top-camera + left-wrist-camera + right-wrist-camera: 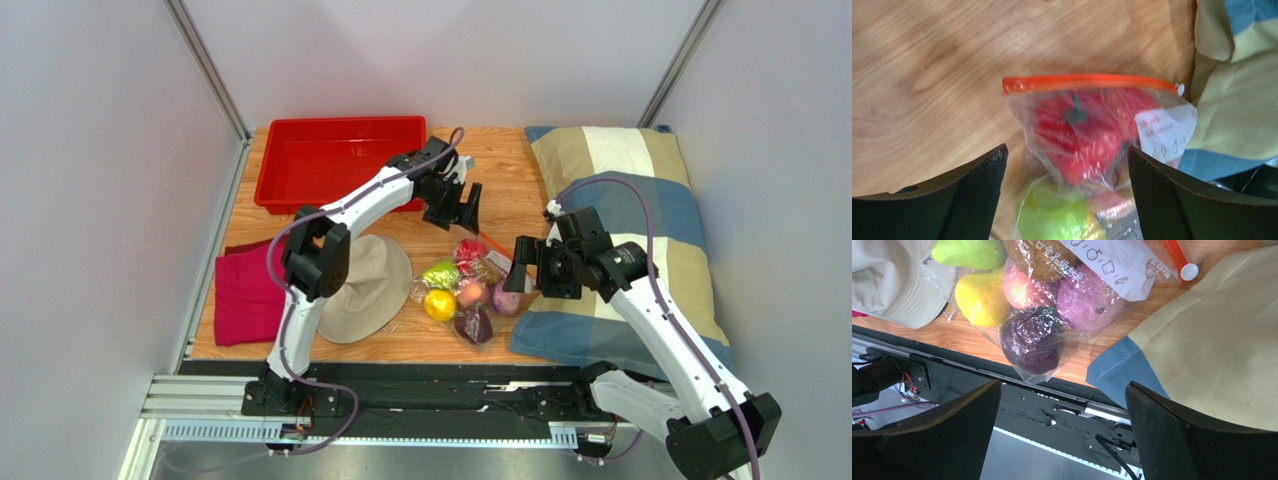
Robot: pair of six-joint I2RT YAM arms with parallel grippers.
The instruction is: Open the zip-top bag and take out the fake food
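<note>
The zip-top bag (472,290) lies on the wooden table between the hat and the pillow, with its orange zipper strip (1087,82) lying flat across its far end. Through the plastic the fake food shows: a red piece (1077,135), green (1052,215), yellow (982,297), pink (1022,287), purple (1087,297) and dark maroon (1032,340). My left gripper (458,215) hovers open just beyond the bag's zipper end, its jaws either side of the red piece and apart from it. My right gripper (525,272) stands open beside the bag's right edge, holding nothing.
A red tray (340,160) sits at the back left. A beige hat (365,285) and a dark red cloth (245,295) lie left of the bag. A plaid pillow (620,240) fills the right side. The table's front edge and black rail (1052,405) run just below the bag.
</note>
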